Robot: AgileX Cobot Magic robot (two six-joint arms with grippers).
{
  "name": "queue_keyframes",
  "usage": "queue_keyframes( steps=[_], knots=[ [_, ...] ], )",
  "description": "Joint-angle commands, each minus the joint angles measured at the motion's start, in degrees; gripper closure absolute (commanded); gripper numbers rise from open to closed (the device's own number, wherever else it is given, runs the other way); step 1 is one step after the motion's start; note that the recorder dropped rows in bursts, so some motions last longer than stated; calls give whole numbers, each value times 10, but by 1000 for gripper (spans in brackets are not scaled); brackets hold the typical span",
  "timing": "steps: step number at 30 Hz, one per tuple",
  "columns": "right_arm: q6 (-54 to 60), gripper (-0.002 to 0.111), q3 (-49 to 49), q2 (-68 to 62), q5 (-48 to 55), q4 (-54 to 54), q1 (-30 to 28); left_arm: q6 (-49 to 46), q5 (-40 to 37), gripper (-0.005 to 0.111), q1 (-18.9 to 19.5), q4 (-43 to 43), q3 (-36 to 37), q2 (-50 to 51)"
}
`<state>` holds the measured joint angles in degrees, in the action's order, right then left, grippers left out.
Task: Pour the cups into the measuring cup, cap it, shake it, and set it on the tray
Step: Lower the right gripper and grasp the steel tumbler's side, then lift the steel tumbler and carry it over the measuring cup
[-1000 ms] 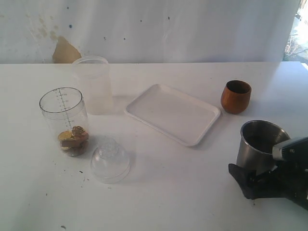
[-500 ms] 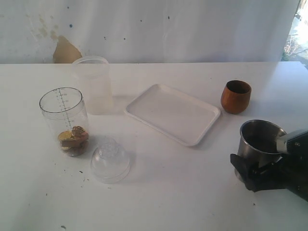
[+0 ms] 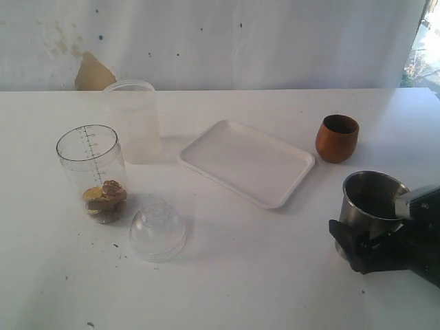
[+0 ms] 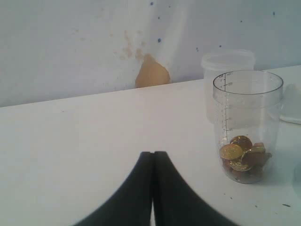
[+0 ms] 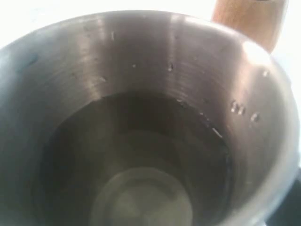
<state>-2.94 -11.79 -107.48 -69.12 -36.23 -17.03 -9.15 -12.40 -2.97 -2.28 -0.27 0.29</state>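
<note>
Though black graduation marks run down the measuring cup (image 3: 91, 172), their numerals are too small to read. It stands upright on the left of the table (image 3: 240, 275), long axis vertical, mouth up, with gold coins (image 4: 240, 155) at its bottom and the cap (image 3: 157, 229) just beside it. The steel tumbler (image 3: 371, 203) stands upright on the right, mouth up. The right gripper (image 3: 354, 251) has its jaws spread wide at the tumbler's base; whether they touch it I cannot tell. The left gripper (image 4: 152, 157) is closed and empty.

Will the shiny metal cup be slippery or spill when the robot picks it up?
The metal cup is probably stiff: it looks like solid steel. Its smooth, shiny wall may be slippery. There seems to be clear liquid inside, with droplets above it, so it is likely heavier than it looks and could slosh out if tilted.
</note>
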Motion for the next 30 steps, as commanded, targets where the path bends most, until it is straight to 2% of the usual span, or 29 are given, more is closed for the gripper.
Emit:
queue_keyframes(
  steps=[1, 3, 6, 8, 11, 13, 23, 30],
  knots=[
    [-3, 5, -2, 6, -8, 3, 0, 1, 8, 107, 0, 0, 3, -3],
    [-2, 7, -2, 6, -8, 3, 0, 1, 8, 107, 0, 0, 3, -3],
    [-2, 23, -2, 6, -8, 3, 0, 1, 8, 107, 0, 0, 3, -3],
    [-7, 48, -2, 6, -8, 2, 0, 1, 8, 107, 0, 0, 3, -3],
    [-35, 92, -2, 6, -8, 2, 0, 1, 8, 107, 0, 0, 3, -3],
    [-35, 108, -2, 6, -8, 5, 0, 1, 8, 107, 0, 0, 3, -3],
    [-51, 108, -2, 6, -8, 0, 0, 1, 8, 107, 0, 0, 3, -3],
    [-151, 108, -45, 52, -8, -42, 0, 1, 8, 107, 0, 0, 3, -3]
  ],
)
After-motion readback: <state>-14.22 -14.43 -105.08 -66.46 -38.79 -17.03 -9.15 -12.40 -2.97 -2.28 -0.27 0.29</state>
